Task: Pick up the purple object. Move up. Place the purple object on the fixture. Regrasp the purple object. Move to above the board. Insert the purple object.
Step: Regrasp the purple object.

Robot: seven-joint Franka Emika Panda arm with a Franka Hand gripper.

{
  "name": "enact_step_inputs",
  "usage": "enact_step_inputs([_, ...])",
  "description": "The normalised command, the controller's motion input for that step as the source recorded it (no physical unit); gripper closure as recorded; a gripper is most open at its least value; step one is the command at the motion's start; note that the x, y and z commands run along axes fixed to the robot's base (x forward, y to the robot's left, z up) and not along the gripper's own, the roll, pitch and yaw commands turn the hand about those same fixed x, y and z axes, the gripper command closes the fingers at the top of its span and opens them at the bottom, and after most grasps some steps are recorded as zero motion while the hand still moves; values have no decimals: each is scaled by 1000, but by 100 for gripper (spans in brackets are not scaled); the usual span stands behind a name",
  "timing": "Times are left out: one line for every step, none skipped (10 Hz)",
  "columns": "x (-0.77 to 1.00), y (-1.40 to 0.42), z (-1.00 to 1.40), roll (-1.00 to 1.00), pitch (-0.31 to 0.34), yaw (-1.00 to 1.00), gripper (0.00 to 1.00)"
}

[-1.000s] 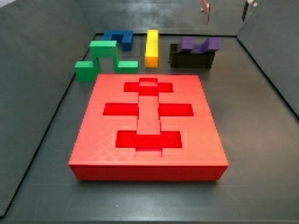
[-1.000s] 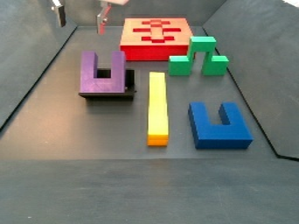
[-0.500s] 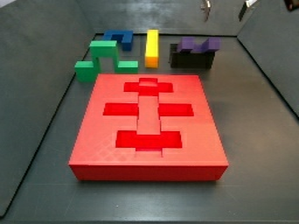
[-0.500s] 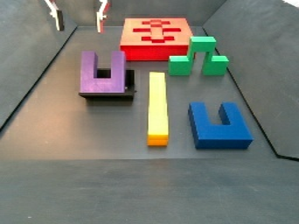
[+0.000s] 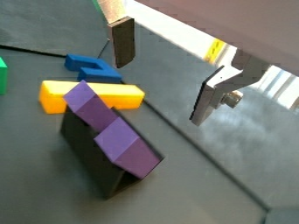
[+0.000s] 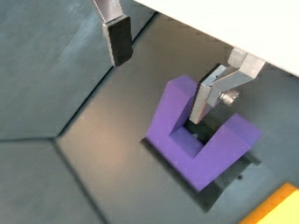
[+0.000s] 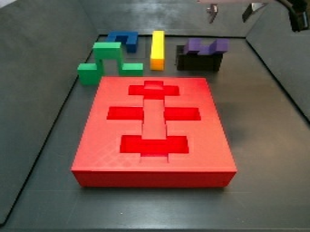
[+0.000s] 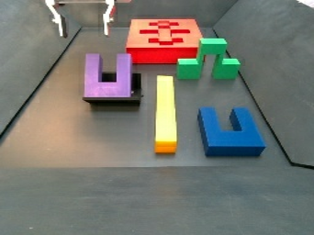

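The purple object (image 7: 206, 45) (image 8: 106, 76) rests on the black fixture (image 7: 198, 62) (image 8: 119, 99), prongs pointing toward the board in a side view. My gripper (image 7: 233, 11) (image 8: 81, 20) hangs high above it, open and empty. In both wrist views the gripper (image 5: 163, 70) (image 6: 162, 70) shows its two fingers spread wide, well above the purple object (image 5: 111, 131) (image 6: 193, 136), which sits on the fixture (image 5: 84, 157) (image 6: 230, 179). The red board (image 7: 97, 136) (image 8: 166, 54) lies flat on the floor, its cutouts empty.
A yellow bar (image 7: 157, 50) (image 8: 164, 112) (image 5: 70, 94) lies beside the fixture. A blue U-block (image 7: 118, 41) (image 8: 229, 130) (image 5: 93, 66) and a green block (image 7: 103, 65) (image 8: 208, 60) lie beyond it. Dark sloping walls enclose the floor.
The gripper has shifted slightly and come a little lower into view, fingers still spread. The purple object has stayed on the fixture.
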Motion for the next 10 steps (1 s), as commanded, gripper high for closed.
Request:
enact_step_inputs([500,-271,-217,906,71,237,0])
enact_step_inputs([457,-329,-529,603,0,249,0])
enact_step_inputs([297,-194,-643,146,-71,243,0])
enact_step_inputs([240,-66,-500,66,0,251,0])
enact_step_inputs([354,-43,-389,137,0,254,0])
enact_step_inputs([594,-29,-251,254,34,249,0])
enact_step_inputs([771,-57,-109,326,89,229,0])
enact_step_inputs([857,-86,-89,309,103,220,0])
enact_step_inputs([771,-106,-109,331,120,163,0])
enact_step_inputs([774,-111,-203,243,51,74,0])
